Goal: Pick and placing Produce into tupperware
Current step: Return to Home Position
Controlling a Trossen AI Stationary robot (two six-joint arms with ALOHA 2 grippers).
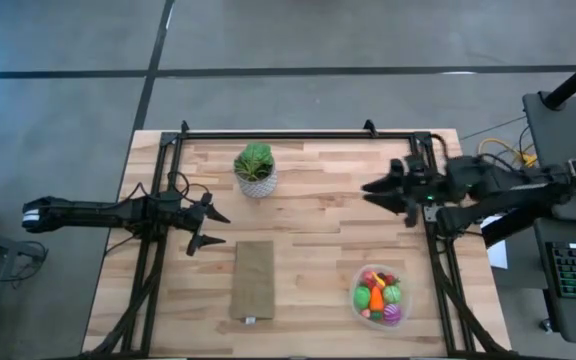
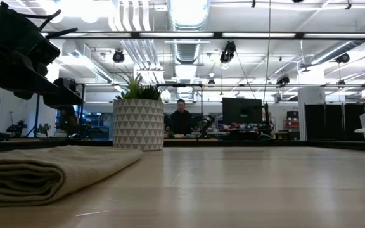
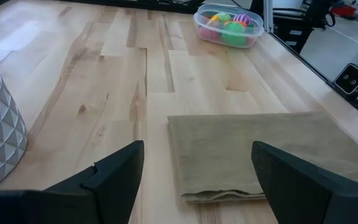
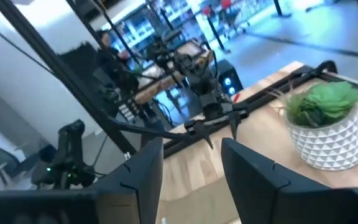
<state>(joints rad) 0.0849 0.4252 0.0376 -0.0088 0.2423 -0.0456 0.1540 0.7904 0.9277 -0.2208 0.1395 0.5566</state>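
Produce of small bright toy pieces (image 1: 378,296) sits inside clear round plastic tupperware (image 1: 356,285); left gripper (image 1: 226,230) and right gripper (image 1: 366,193) hover released, fingers spread.

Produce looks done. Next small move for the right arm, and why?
Probably draw the right gripper back toward its base, open and empty. All visible produce sits in the tupperware; no loose piece shows on the table, and the left gripper hangs open near the cloth.
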